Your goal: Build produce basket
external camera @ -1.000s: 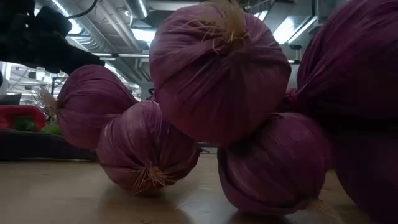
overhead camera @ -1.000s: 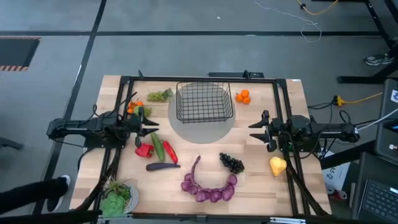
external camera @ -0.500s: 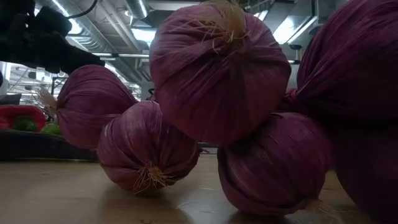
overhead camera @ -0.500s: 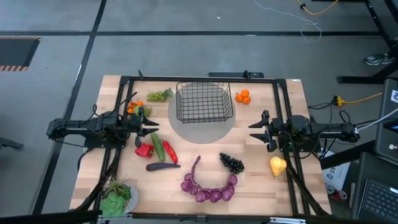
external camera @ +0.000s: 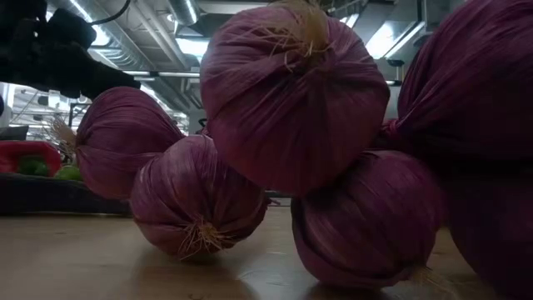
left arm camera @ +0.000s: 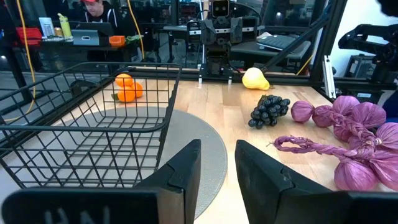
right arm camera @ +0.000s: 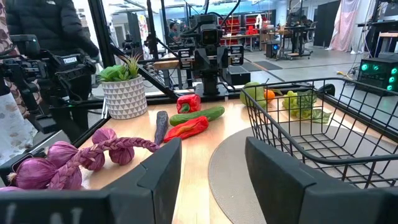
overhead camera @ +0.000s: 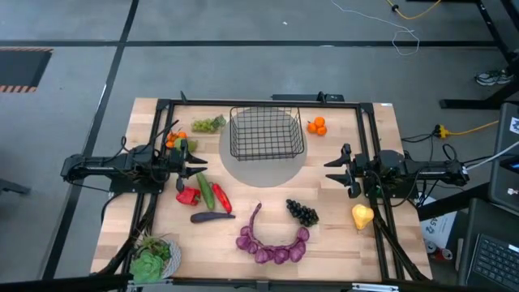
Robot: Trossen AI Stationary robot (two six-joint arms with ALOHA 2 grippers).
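The black wire basket (overhead camera: 263, 134) stands on a grey round mat (overhead camera: 263, 169) at the table's far middle. Around it lie green grapes (overhead camera: 208, 124), oranges (overhead camera: 317, 126), a green pear (overhead camera: 189, 146), red peppers (overhead camera: 188, 195), a cucumber (overhead camera: 205, 191), an aubergine (overhead camera: 212, 216), the purple onion string (overhead camera: 272, 243), dark grapes (overhead camera: 302, 212) and a yellow pear (overhead camera: 362, 216). My left gripper (overhead camera: 197, 162) is open and empty, left of the mat. My right gripper (overhead camera: 331, 171) is open and empty, right of the mat. Its wrist view shows the basket (right arm camera: 323, 124) ahead.
A small pot with leafy greens (overhead camera: 154, 258) stands at the near left corner. A black frame (overhead camera: 259, 103) runs around the table's work area. In the low view the purple onions (external camera: 291, 100) fill nearly the whole picture. People and desks show in the room beyond.
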